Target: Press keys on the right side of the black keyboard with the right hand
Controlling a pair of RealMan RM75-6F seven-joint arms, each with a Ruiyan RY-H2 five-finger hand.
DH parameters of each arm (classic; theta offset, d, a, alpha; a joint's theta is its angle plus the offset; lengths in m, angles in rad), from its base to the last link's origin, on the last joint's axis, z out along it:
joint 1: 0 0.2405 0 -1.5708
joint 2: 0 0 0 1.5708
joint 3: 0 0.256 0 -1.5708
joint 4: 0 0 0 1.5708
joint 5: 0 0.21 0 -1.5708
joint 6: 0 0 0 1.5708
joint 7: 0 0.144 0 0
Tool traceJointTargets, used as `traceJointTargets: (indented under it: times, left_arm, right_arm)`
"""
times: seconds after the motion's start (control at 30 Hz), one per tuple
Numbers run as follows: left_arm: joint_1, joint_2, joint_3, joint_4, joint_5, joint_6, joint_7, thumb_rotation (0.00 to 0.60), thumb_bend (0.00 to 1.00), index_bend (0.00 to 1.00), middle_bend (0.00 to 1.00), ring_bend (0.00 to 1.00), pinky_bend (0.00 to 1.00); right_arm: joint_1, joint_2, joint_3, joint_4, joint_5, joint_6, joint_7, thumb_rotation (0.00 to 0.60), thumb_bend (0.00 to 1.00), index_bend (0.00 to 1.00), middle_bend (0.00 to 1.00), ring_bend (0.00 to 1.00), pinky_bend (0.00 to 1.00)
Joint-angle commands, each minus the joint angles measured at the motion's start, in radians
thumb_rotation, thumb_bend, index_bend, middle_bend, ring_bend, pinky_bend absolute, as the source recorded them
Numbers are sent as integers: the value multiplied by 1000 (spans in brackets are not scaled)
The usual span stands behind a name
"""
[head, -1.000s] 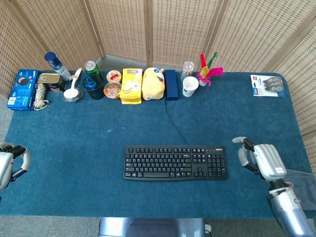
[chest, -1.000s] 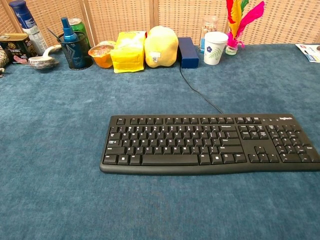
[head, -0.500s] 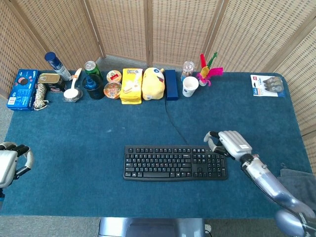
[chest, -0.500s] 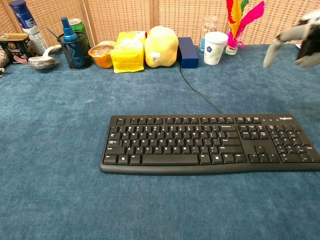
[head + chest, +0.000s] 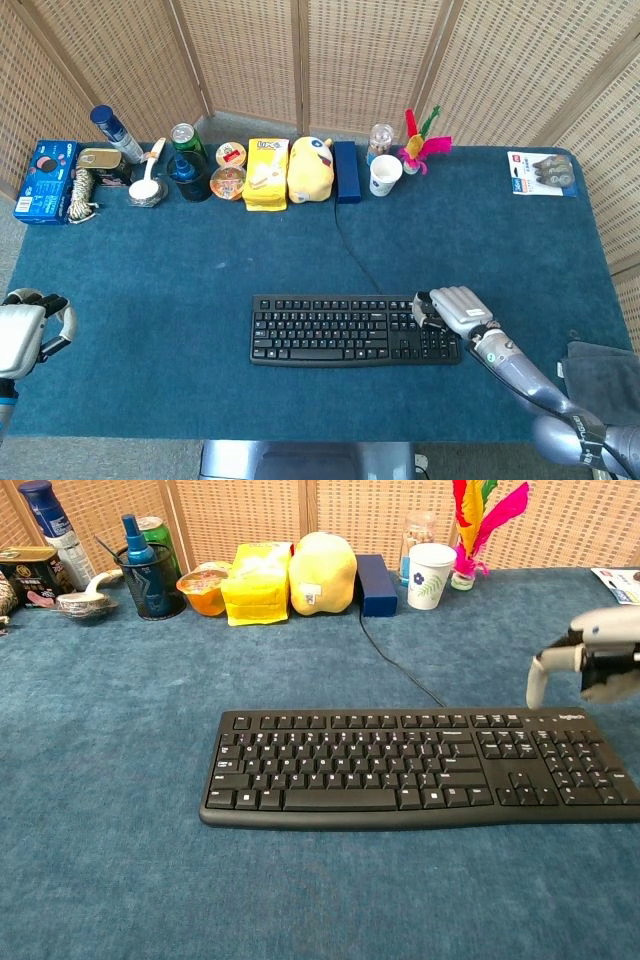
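Hovering over the right end of the black keyboard [image 5: 355, 329], the right hand [image 5: 452, 308] is now sitting above the number-pad block.

Compared with half a second earlier, the right hand is lower, so that in the head view it is overlapping the keyboard's right end instead of sitting just beyond its far right corner. In the chest view one fingertip [image 5: 536, 685] is pointing down just above the keyboard's top right edge; contact with a key cannot be confirmed. The hand is holding nothing, with fingers apart. The keyboard is lying flat and unmoved at the near centre of the blue table cover [image 5: 200, 270]. The left hand [image 5: 25, 325] is hovering at the table's left edge, fingers curled in, having shifted slightly.
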Motion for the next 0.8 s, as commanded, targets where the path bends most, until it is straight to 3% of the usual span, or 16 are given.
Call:
traceJointTargets:
  times: [0.03, 0.8]
  left_arm:
    - [-4, -2, 0, -2, 3, -2, 2, 10, 528, 611, 577, 507, 287]
    - [-3, -12, 8, 20, -1, 0, -12, 10, 528, 610, 578, 506, 287]
  right_arm:
    - [2, -12, -21, -5, 16, 14, -24, 0, 656, 374, 1000, 1000, 1000]
    - [60, -108, -59, 56, 135, 51, -129, 0, 655, 374, 1000, 1000, 1000]
